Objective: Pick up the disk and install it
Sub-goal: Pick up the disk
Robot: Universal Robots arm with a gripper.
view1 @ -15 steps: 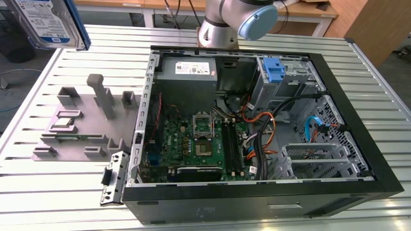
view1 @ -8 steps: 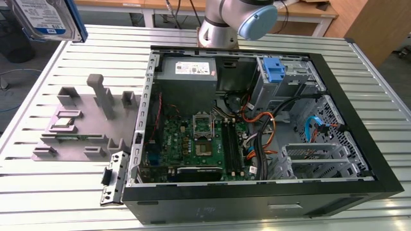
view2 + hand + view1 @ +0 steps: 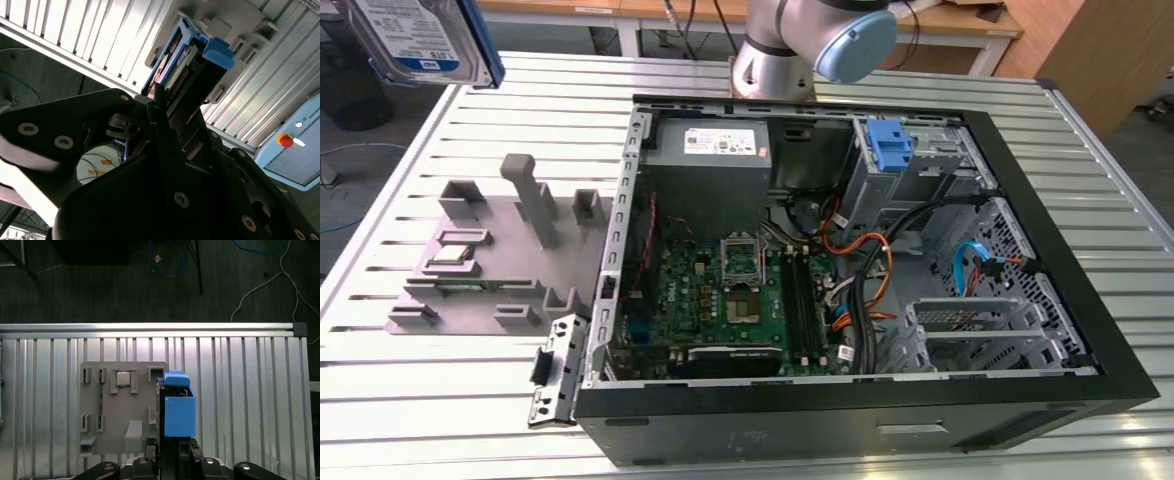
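The disk (image 3: 420,40) hangs high above the slatted table at the exterior view's far left, its blue-and-white label facing the camera and a blue rail along its side. In the first wrist view the disk (image 3: 176,407) is edge-on, blue rail toward the camera, above the right edge of the grey fixture. My gripper (image 3: 172,447) is shut on the disk, with a dark finger on each flat face. In the second wrist view the black fingers (image 3: 160,107) clamp the disk (image 3: 200,60) near its connector end.
The open computer case (image 3: 1067,330) lies on the table at the exterior view's right, with a motherboard, cables, a grey power supply (image 3: 707,145) and a blue-latched drive bay (image 3: 890,145). A grey fixture (image 3: 480,260) holds a small silver chip (image 3: 123,378). The arm's base (image 3: 801,50) stands behind the case.
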